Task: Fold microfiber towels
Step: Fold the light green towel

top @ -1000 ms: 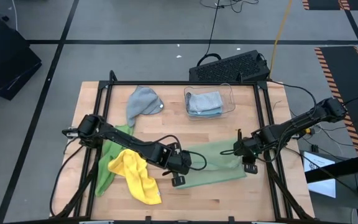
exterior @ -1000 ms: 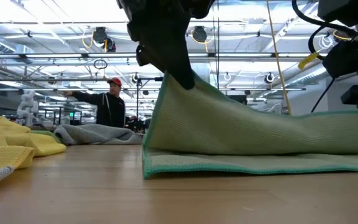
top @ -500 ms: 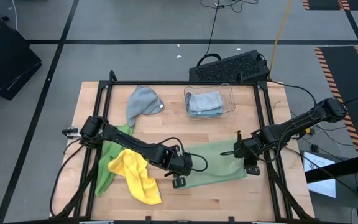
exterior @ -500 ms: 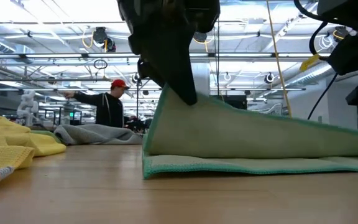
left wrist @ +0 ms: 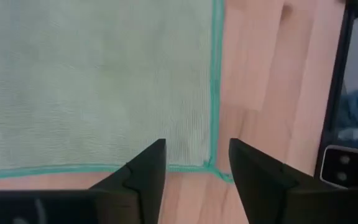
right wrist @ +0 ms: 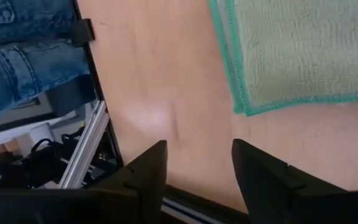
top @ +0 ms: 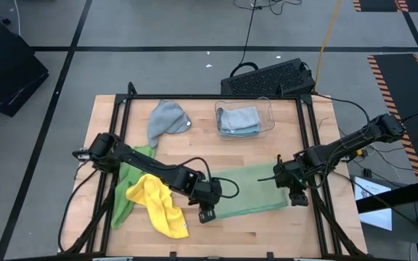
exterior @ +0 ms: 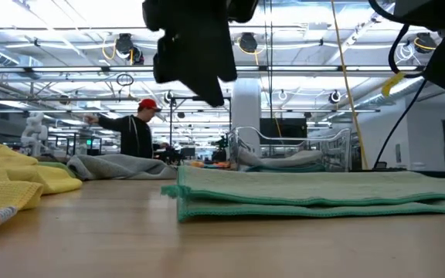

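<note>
Overhead camera looks straight down on the sage green towel (top: pixel 247 191); low camera sights level across its folded edge (exterior: pixel 315 197); both wrist cameras hover close above its corners.

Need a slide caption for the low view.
Sage green towel lies folded flat; left end effector hangs open above its edge.

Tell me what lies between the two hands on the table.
In the high view, the folded sage green towel lies flat between the left hand and the right hand, both open.
</note>
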You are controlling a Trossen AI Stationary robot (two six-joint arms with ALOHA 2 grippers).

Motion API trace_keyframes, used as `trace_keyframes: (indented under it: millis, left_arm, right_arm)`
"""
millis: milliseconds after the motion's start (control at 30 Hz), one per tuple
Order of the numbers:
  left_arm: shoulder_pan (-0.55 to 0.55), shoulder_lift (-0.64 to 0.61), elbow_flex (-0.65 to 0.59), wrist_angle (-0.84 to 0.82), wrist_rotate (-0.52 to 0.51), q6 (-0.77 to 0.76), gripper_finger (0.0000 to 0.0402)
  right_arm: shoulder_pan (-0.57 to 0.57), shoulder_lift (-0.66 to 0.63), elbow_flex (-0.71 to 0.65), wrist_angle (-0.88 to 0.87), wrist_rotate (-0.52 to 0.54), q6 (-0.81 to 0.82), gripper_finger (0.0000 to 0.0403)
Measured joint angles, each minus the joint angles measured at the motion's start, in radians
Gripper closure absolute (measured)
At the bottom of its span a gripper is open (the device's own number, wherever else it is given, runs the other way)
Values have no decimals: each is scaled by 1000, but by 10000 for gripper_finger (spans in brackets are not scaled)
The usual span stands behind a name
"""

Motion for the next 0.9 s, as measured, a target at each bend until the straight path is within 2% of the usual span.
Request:
trace_keyframes:
  millis: [100,267,367,533,667,767,900]
  left_arm:
    - [0,-11,0,5,-50,-34,225]
    - [-10,7,-20,54,-58,-33,225]
    - [-14,10,-80,130,-47,-51,225]
    - [-9,10,-147,236,-47,-77,226]
    - [-6,10,-196,270,-47,-82,243]
    - [6,10,-238,263,-46,-104,262]
    - [20,10,-287,263,-29,-137,286]
  right_arm:
    - [0,0,0,37,56,-3,244]
    - [0,0,-4,98,151,-23,269]
    - [0,0,-52,164,154,-11,294]
    - [0,1,-177,341,122,133,353]
    - [2,0,-273,525,102,238,396]
    - [17,0,-335,631,105,313,396]
    - [50,0,-378,685,102,370,396]
